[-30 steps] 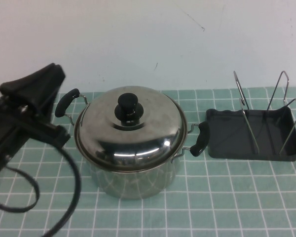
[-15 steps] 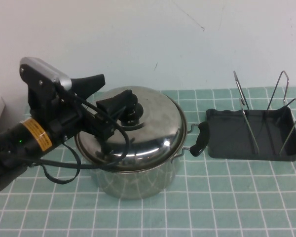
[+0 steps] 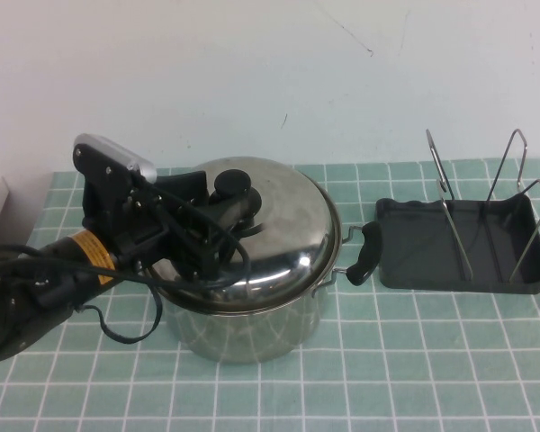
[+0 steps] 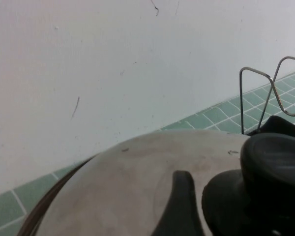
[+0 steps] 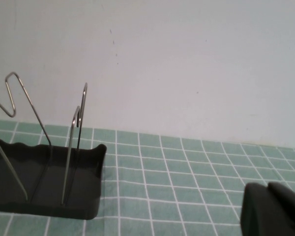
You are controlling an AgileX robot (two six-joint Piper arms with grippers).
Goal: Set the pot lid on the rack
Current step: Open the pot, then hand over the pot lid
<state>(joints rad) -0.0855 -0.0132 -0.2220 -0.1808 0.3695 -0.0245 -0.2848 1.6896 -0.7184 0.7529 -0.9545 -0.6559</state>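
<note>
While pot lid (image 3: 252,243) caps pot, left gripper (image 3: 218,200) open astride knob; right gripper (image 5: 273,209) off rack (image 5: 44,179).

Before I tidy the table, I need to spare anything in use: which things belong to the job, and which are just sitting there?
Job: pot lid, rack, left gripper at the lid's knob.
Idle: pot, right gripper, away from the pot.

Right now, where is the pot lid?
In the high view the pot lid sits on the steel pot at table centre, left of the rack, with the left gripper at its black knob.
</note>
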